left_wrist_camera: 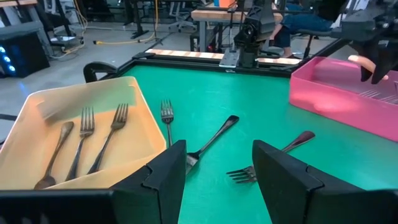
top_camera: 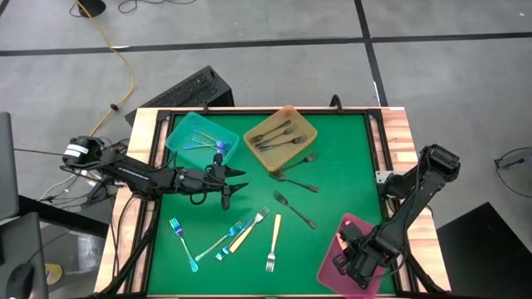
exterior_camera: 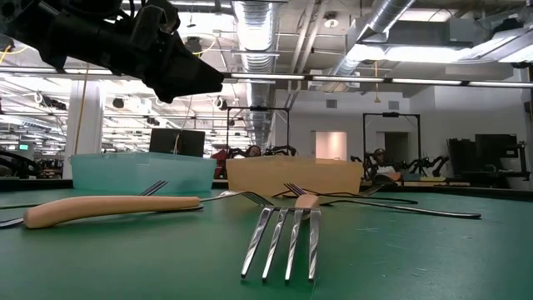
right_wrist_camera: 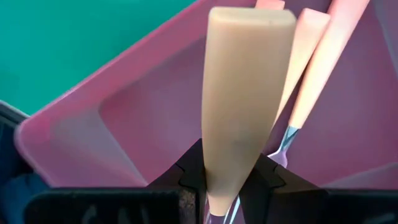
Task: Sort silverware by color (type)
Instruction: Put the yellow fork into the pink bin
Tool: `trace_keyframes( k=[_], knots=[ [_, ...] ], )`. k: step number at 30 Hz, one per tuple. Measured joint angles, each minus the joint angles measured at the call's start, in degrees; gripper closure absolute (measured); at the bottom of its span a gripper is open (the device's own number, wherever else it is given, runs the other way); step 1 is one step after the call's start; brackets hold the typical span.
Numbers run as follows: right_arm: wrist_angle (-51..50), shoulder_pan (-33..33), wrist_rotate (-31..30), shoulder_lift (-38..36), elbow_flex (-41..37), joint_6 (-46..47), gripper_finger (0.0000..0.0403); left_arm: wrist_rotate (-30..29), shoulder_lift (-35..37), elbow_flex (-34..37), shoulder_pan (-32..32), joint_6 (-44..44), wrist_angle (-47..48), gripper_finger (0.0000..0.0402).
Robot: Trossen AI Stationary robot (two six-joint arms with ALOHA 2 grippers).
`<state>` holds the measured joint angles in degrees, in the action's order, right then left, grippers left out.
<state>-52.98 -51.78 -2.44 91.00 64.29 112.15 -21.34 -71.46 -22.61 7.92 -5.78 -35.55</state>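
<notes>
Cream fork held over the pink tray

Right gripper (right_wrist_camera: 219, 186) pinches a cream-handled fork (right_wrist_camera: 245, 93) above the pink tray (right_wrist_camera: 74, 143), where three like it lie. Left gripper (left_wrist_camera: 217, 171), fingers wide apart, hangs near the amber tray (left_wrist_camera: 37, 118) of dark forks (left_wrist_camera: 84, 143).

Left gripper (top_camera: 233, 184) jaws apart, right gripper (top_camera: 353, 259) jaws clamped
</notes>
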Motion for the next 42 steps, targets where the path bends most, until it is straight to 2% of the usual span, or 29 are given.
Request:
trace_keyframes(
  k=[2, 7, 11, 17, 24, 42],
  knots=[
    [1.6, 0.2, 0.5, -0.4, -1.9, -0.7, 0.0314, 0.0, 0.0, 0.0, 0.0, 0.0, 0.0, 0.0232],
    [13.6, 0.2, 2.1, -5.4, -12.3, 1.3, 0.0315, 0.0, 0.0, 0.0, 0.0, 0.2, 0.0, 0.0232],
    [16.3, 0.2, -0.1, -9.4, -16.2, 4.5, 0.0315, 0.0, 0.0, 0.0, 0.0, 0.3, 0.1, 0.0232],
    [14.4, 0.4, -0.4, -11.2, -16.5, 4.6, 0.0315, -0.2, 0.0, 0.0, 0.0, 0.3, 0.1, 0.0232],
    [16.2, 1.9, 5.2, -12.8, -16.5, 0.3, 0.0315, -0.1, 0.0, 0.0, 0.0, 0.0, 0.1, 0.0232],
    [17.4, 3.6, 3.3, -9.1, -16.5, -1.8, 0.0315, 0.1, 0.0, 0.0, 0.0, -0.9, 0.2, 0.0232]
  ],
)
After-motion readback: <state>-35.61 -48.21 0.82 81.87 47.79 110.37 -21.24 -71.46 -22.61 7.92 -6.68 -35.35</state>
